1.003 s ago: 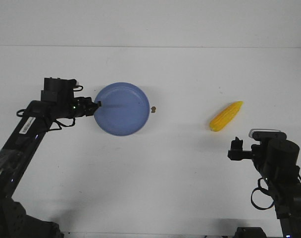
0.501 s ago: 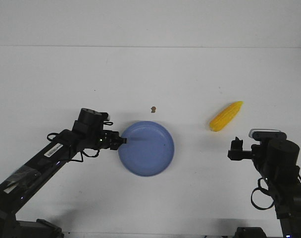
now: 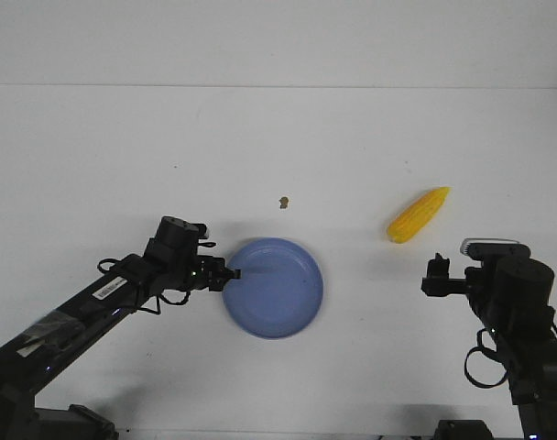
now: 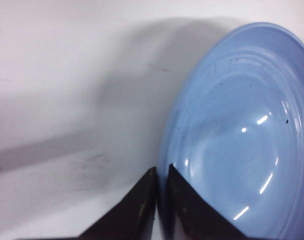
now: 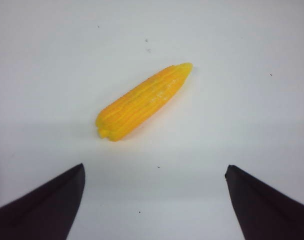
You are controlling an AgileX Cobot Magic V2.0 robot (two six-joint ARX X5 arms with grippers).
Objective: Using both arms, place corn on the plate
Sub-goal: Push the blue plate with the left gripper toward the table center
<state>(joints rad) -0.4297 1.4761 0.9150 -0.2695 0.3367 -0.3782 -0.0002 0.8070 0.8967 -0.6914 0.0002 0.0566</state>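
Observation:
The periwinkle-blue plate lies on the white table at lower centre. My left gripper is shut on the plate's left rim; the left wrist view shows the two dark fingers pinching the rim of the plate. The yellow corn lies on the table to the right, its tapered tip pointing up and right. My right gripper is open and empty, a little nearer than the corn and apart from it. In the right wrist view the corn lies beyond the spread fingers.
A small brown speck sits on the table above the plate. The table's far edge meets a white wall at the top of the front view.
My left gripper has dragged the plate from the left middle of the table toward the centre and nearer the front edge. The right arm and the corn have not moved.

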